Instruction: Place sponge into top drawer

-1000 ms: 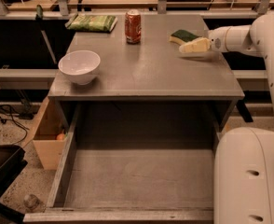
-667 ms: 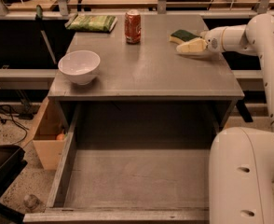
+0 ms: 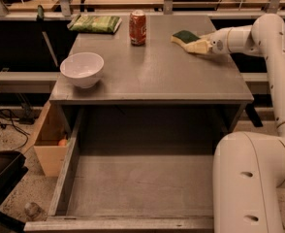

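Camera view: the sponge [image 3: 183,35] lies flat on the table [image 3: 152,81] near its far right corner, green side up. The gripper [image 3: 195,45] comes in from the right edge and touches the sponge's near right side. The gripper stands about a third open and is closing, but I cannot tell whether it has hold of the sponge or only rests against it. The top drawer [image 3: 65,178] is pulled out below the table's front edge, and its bottom is bare.

The main risk is a poor hold. If the gripper only brushes the soft foam, a sideways move could push the sponge along the far edge or off the corner. A shallow pinch on foam may also slip in the carry, leaving the sponge on the table short of the front edge.

The soda can [image 3: 137,27] stands near the middle of the far edge, close to the sponge's left. A wide sweep could tip it.

The robot's own arm [image 3: 244,178] covers the drawer's right front part, so a release there might land on it and bounce out. The white bowl [image 3: 82,69] near the front left corner looks safely apart.
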Controlling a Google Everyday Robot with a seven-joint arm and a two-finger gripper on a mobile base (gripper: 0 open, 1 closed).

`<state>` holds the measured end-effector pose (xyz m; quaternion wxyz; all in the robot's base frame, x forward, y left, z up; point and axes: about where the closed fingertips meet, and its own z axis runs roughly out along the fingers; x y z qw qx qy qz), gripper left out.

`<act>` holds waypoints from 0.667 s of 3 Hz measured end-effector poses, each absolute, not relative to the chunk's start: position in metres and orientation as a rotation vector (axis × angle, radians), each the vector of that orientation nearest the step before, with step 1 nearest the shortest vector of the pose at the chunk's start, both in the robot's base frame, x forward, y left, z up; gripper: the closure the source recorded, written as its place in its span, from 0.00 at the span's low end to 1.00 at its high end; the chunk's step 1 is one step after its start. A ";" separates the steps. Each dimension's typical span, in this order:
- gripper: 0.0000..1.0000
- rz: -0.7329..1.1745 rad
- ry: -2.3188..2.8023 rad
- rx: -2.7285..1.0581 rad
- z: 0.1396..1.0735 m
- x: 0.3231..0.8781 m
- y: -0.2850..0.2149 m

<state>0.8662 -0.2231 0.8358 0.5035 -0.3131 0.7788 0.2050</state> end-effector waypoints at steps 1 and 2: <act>0.87 0.500 1.882 -0.759 0.833 0.867 -0.220; 1.00 0.502 1.883 -0.760 0.832 0.868 -0.218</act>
